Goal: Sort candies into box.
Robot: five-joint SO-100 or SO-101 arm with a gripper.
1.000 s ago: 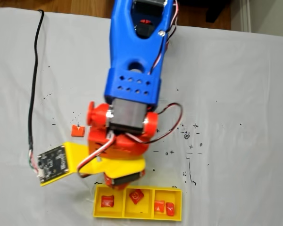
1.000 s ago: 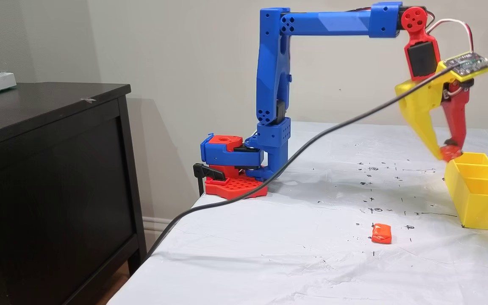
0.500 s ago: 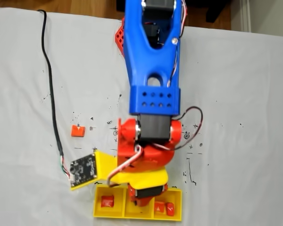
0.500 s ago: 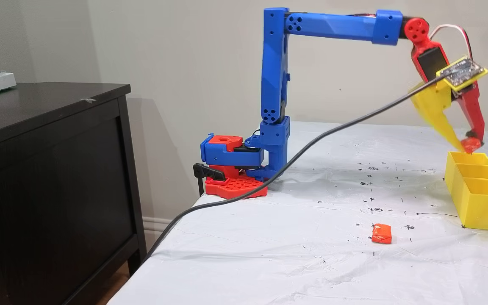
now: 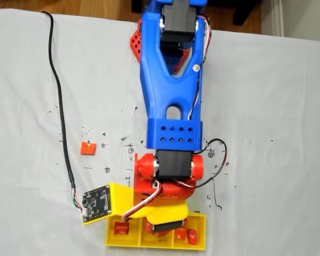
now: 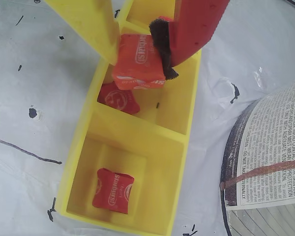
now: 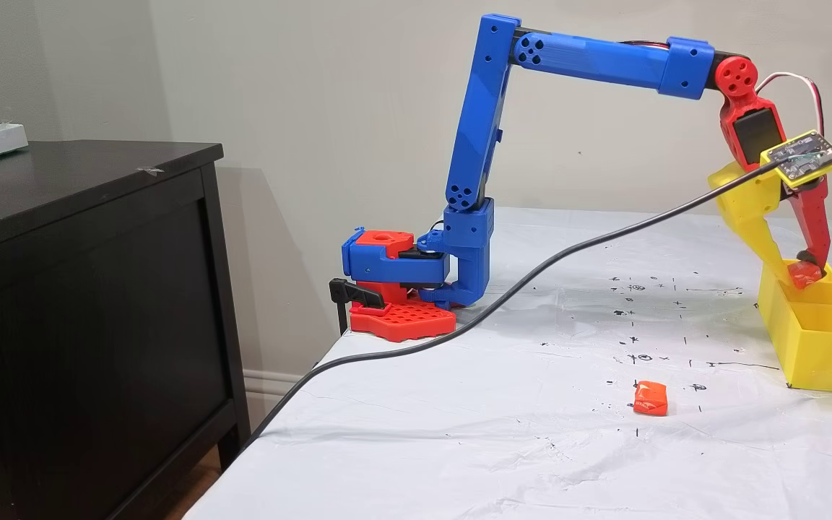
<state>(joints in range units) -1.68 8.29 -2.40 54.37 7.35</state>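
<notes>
In the wrist view my gripper (image 6: 137, 58) is shut on an orange-red candy (image 6: 140, 66), pinched between the yellow finger and the red padded finger. It hangs just above the middle compartment of the yellow box (image 6: 137, 138), where another candy (image 6: 119, 98) lies. The nearest compartment holds one candy (image 6: 112, 190). From the side, the gripper (image 7: 801, 273) dips to the rim of the box (image 7: 820, 347). From above, two candies (image 5: 186, 235) lie in the right compartment and one candy (image 5: 120, 229) in the left. A loose candy (image 5: 87, 148) (image 7: 650, 399) lies on the white cloth.
A black cable (image 7: 503, 289) trails from the wrist camera board (image 5: 96, 203) across the table and off its edge. A round container with a printed label (image 6: 270, 162) stands close beside the box. A dark cabinet (image 7: 84, 289) stands left of the table. Ink marks dot the cloth.
The arm has reached further out and lowered. The held candy has gone from above the box's near edge down to the mouth of the middle compartment. The loose candy has not moved.
</notes>
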